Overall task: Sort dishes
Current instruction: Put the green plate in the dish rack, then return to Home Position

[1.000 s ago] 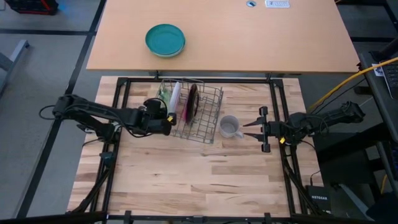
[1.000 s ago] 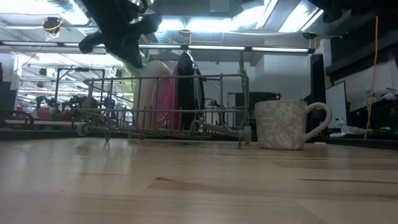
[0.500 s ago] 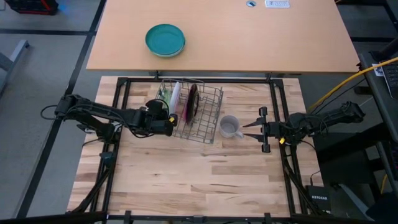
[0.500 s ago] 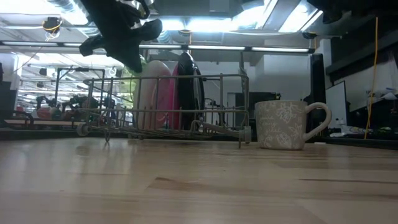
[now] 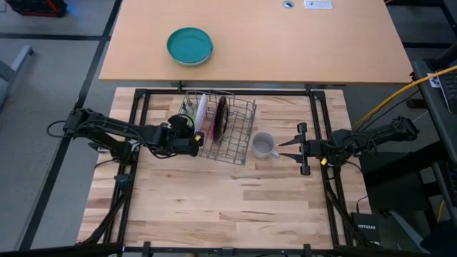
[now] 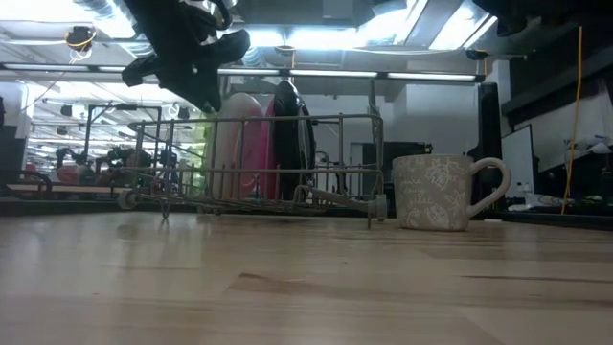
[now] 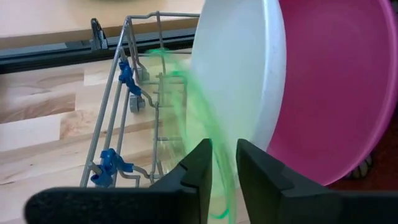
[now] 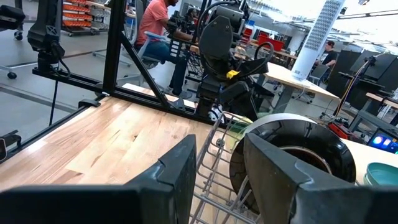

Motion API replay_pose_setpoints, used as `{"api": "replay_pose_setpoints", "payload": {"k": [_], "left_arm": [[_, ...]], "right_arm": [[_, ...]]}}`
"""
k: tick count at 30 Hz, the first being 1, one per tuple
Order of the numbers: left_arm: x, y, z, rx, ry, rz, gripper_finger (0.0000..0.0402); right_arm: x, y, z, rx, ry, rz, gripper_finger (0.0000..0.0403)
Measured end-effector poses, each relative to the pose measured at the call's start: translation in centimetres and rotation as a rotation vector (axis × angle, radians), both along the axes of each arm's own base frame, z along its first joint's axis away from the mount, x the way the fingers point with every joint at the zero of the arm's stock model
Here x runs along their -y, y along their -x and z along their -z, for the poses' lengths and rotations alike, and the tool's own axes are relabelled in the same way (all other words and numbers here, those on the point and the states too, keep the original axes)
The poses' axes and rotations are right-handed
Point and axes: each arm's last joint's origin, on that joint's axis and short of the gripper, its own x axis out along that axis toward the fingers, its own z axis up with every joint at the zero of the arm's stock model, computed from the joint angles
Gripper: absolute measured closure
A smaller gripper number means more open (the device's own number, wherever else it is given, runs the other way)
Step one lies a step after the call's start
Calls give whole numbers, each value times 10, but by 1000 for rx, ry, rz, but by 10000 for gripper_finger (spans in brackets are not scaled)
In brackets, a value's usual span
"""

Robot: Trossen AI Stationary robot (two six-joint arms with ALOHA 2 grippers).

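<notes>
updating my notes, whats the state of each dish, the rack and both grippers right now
wire rack: on the table, holding three dishes
lime-green saucer: on edge in the rack, blurred
white plate: upright in the rack
magenta plate: upright beside the white plate
grey mug: upright on the table, outside the rack
teal bowl: on the far table
left gripper: astride the saucer's rim
right gripper: open, beside the mug

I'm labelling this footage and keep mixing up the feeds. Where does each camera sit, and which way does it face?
High: overhead, straight down; both arms, rack, mug.
Low: tabletop height, level across; left gripper above rack.
Left wrist: on left arm, facing white plate, magenta plate; own fingers.
Right wrist: on right arm, facing rack; own fingers.
All share the rack.
</notes>
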Motion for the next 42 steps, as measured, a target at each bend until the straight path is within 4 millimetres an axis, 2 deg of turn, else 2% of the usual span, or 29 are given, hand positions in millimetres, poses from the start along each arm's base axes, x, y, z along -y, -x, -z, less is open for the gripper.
{"api": "replay_pose_setpoints", "payload": {"k": [11, 19, 30, 33, 36, 42], "left_arm": [[-3, 6, -5, -7, 4, -2, 290], [-13, 21, -25, 19, -14, 8, 288], [-29, 25, -31, -36, -54, 11, 288], [-30, 32, -45, -50, -67, 60, 288], [-24, 45, -72, -55, -93, 200, 288], [-6, 95, -110, 2, -200, 444, 288]], "right_arm": [[0, 0, 0, 0, 0, 0, 265], [0, 0, 0, -1, 0, 0, 265], [0, 0, 0, -2, -28, 0, 265], [0, 0, -1, 8, -32, -18, 265], [-1, 3, -9, 83, -50, -58, 265], [4, 23, -23, 227, -22, -91, 265]]}}
